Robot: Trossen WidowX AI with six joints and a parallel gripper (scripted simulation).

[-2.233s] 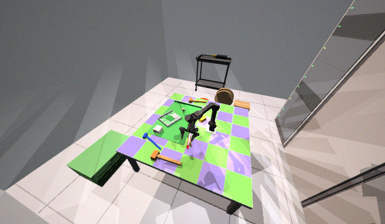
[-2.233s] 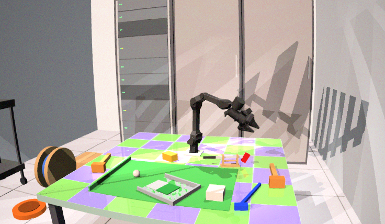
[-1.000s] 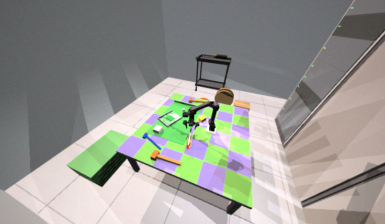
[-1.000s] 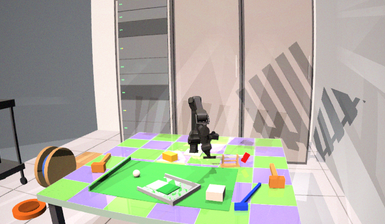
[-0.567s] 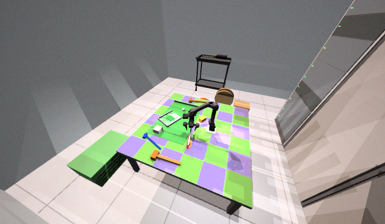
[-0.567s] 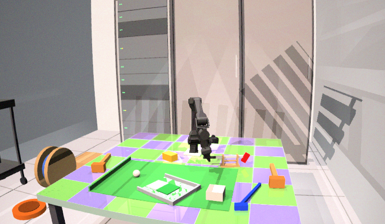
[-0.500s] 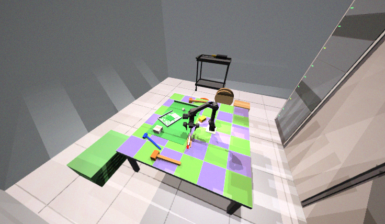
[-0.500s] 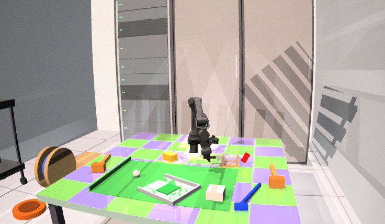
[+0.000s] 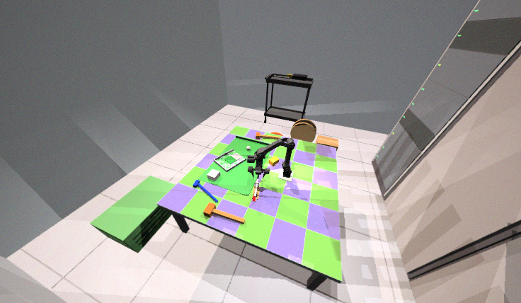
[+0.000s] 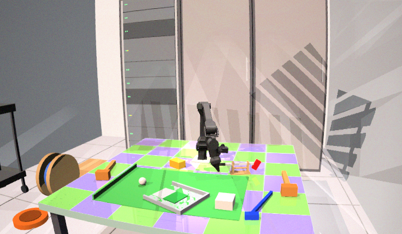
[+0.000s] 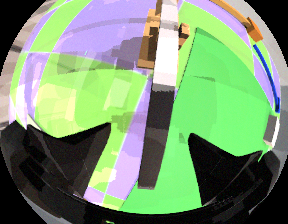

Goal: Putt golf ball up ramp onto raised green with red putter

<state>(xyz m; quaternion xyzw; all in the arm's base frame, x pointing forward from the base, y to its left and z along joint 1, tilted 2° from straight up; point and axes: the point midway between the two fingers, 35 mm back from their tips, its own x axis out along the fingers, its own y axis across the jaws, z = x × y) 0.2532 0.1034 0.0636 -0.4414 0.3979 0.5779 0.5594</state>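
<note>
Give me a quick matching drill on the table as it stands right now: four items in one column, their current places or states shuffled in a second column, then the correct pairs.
Items:
1. golf ball
2. red putter
3. gripper
4. blue mallet

Places or states:
A. lying across a small wooden rack, red head at the far end
B. open, fingers on either side of the dark grip
C. on the green mat, near the dark rail
D. flat on the checkered table, just off the mat's edge beside the white block

Pairs: 1-C, 2-A, 3-B, 4-D
</note>
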